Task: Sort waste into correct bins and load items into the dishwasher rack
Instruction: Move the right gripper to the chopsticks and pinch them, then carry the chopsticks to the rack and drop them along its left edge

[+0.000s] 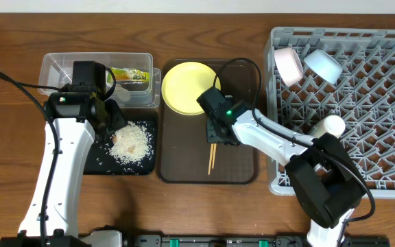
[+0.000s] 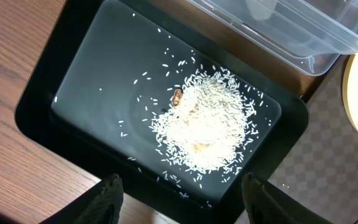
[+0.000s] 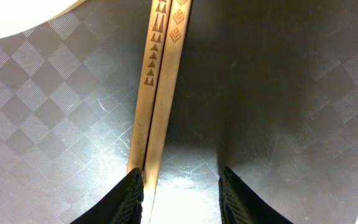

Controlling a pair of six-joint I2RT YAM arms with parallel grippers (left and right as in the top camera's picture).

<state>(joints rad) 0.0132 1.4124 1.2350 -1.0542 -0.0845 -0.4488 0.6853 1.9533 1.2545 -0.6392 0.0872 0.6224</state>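
Hovering low over the brown tray (image 3: 278,93), the right gripper (image 3: 182,177) is standing with its jaws apart, gripping nothing. One chopstick is lying flat between the fingers, close against the inner side of the one on the left of the wrist view, the other running under that finger, with bare tray filling the rest of the gap. The two sticks are lying side by side and touching, in smooth pale wood; one is carrying a column of small dark triangles, the other a leaf-like motif. The tray's surface is showing an embossed checker of fine-lined diamonds and is catching a glare.

The left gripper (image 2: 182,183) is hanging open and empty above the near rim of the black tray (image 2: 36,106), a glossy, round-cornered rectangle. Rice (image 2: 204,130) is lying heaped just beyond the fingers, with stray grains scattering outward and a small brown scrap (image 2: 176,98) sitting at the heap's edge.

Farther out, the round yellow plate (image 1: 190,87) is resting at the brown tray's far end. The clear tub (image 1: 60,65) is sitting behind the black tray, holding the yellow-green wrapper (image 1: 129,74) — its print is too small to read. At the right, the grey lattice rack (image 1: 382,82) is holding one pale bowl (image 1: 288,65) and a second bowl (image 1: 322,65), both tipped on edge in its far-left corner, and a white cup (image 1: 331,125) nearer, by the right arm.
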